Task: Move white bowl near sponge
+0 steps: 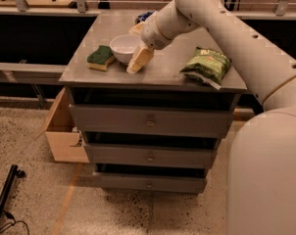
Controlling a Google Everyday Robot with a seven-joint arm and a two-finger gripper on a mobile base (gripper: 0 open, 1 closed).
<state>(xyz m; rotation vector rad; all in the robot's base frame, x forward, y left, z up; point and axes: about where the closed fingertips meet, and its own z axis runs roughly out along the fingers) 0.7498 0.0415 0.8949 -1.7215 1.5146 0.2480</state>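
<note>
One arm [246,48] comes in from the right of the white bowl [123,45]; its long link rises up-left to a bend above and right of the bowl. From there the forearm [175,18] drops down-left toward the bowl. The wrist [153,33] sits just right of the bowl's rim, slightly above it. The tan gripper [137,61] hangs off the wrist, angled down-left, tip low beside the bowl's front-right side. Contact with the bowl: can't tell. The robot body [270,180] bulks large, well to the bowl's lower right.
</note>
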